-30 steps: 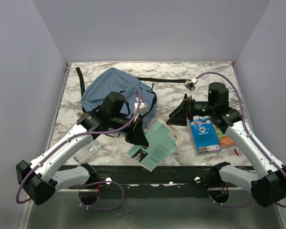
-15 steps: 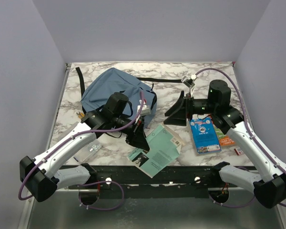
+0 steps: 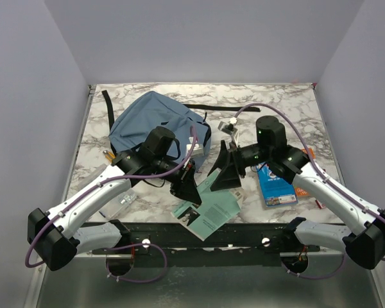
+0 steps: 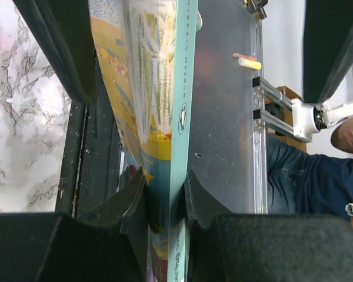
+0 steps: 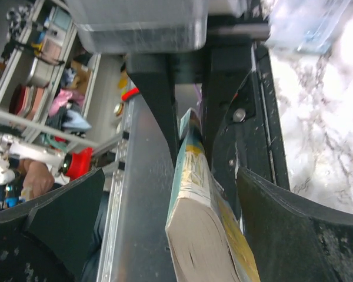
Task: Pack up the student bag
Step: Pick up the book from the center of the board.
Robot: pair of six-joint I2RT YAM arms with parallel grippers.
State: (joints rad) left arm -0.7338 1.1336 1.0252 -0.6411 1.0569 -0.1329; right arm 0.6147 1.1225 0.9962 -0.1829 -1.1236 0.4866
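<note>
The teal paperback [image 4: 179, 88] was gripped by the left gripper [image 4: 165, 194], its jaws clenched on one edge of the book beside the spine, so that the book was held with its broad cover facing up above the front edge of the marble table [image 3: 289, 102]. The right gripper [image 3: 224, 170] was spread wide and grasped nothing. In its wrist view the free end of the same book stood between the two fingers (no contact with either pad could be made out). Beyond that end, the left jaws were seen clamped on the book.

The student bag [image 3: 151, 119] lay just behind the left jaws, on the far side of them from the arm bases, slumped on the table. Whether its mouth was unzipped could not be told from above. A blue book [image 3: 276, 183] lay flat on the table outside the right jaws, on the side away from the left arm.

The step in hand was judged to be a handover, or a two-armed steadying, of this book before it was put into the bag. Packing appeared to be at an early stage. For the next move, the right jaws would need to be closed squarely on the page block before any release by the left. The bag's opening would also need to be found and held apart, since soft fabric is likely to fold under a book pushed in.
</note>
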